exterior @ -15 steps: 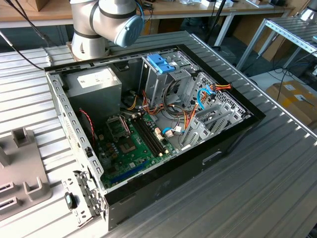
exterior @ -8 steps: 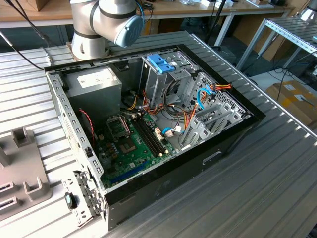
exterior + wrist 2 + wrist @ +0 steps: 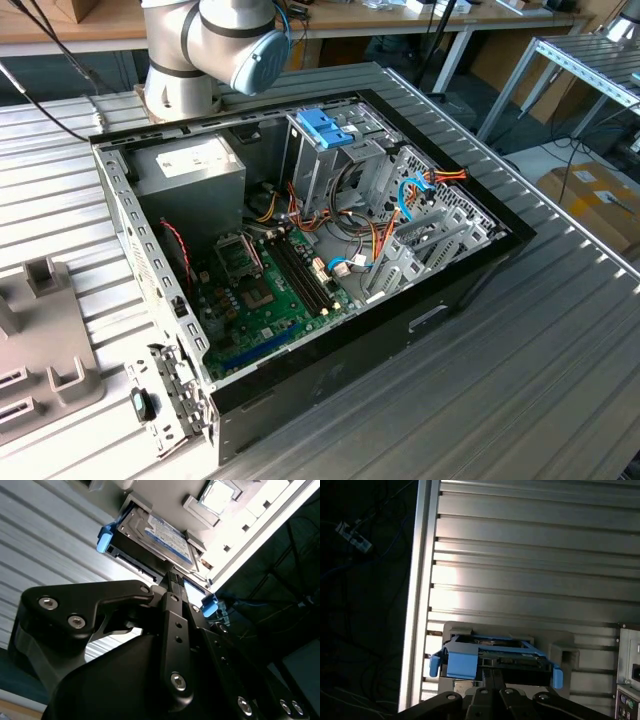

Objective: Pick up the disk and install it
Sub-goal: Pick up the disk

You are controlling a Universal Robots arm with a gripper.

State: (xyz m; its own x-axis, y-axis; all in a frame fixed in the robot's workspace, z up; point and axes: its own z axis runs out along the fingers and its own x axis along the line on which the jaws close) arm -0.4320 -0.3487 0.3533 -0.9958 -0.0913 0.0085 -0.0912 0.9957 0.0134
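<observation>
Disk, flat silver-grey metal with white-and-blue label, sits in pale grey holder on ribbed surface, edge likely offered for pickup, at the tip of the black end effector; grip cannot be told.

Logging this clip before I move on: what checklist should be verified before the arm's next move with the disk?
1. Seating: disk rests in grey holder: ok.
2. Fitting: blue carrier sits around disk: ok.
3. Alignment: gripper at the middle of disk's edge, in both wrist views: ok.
4. Hold: disk secured by gripper: cannot tell.
5. Access: computer case open on top: ok.
6. Destination: drive cage has a free slot: cannot tell.
</observation>
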